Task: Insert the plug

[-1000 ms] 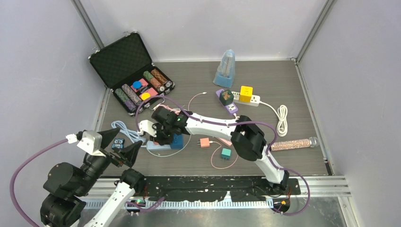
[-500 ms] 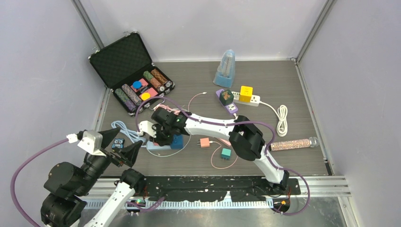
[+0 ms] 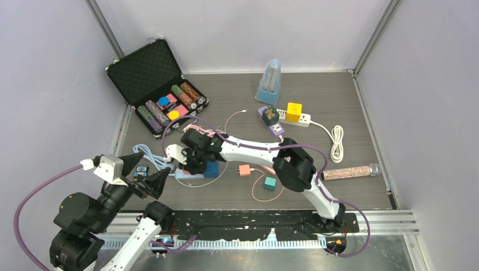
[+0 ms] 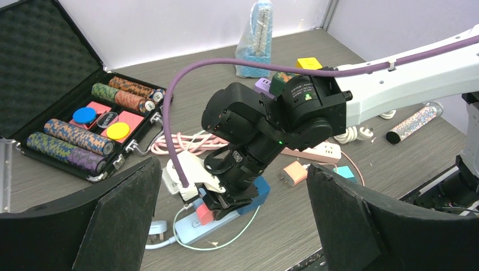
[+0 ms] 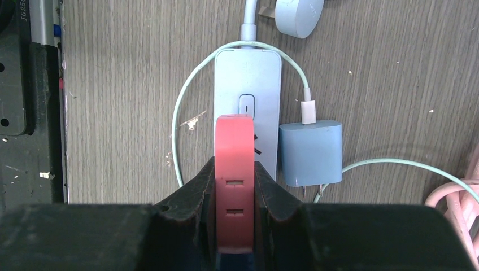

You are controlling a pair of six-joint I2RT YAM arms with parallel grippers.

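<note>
My right gripper (image 5: 234, 186) is shut on a red plug block (image 5: 234, 169) and holds it down over a light blue power strip (image 5: 247, 96), just past the strip's switch. In the left wrist view the red plug (image 4: 204, 214) sits at the strip (image 4: 195, 227) under the right gripper (image 4: 226, 204). In the top view the right gripper (image 3: 195, 164) covers the strip (image 3: 186, 175). Whether the prongs are in the socket is hidden. My left gripper (image 3: 144, 174) is open and empty, raised at the near left.
A blue charger (image 5: 310, 152) with a pale green cable lies beside the strip. A pink charger (image 3: 244, 170), teal charger (image 3: 270, 183), white power strip (image 3: 294, 120), open chip case (image 3: 164, 96), metronome (image 3: 269, 82) and glittery tube (image 3: 350, 171) lie around.
The right gripper has shifted very slightly over the strip with the red plug in it. The left arm has barely moved.
</note>
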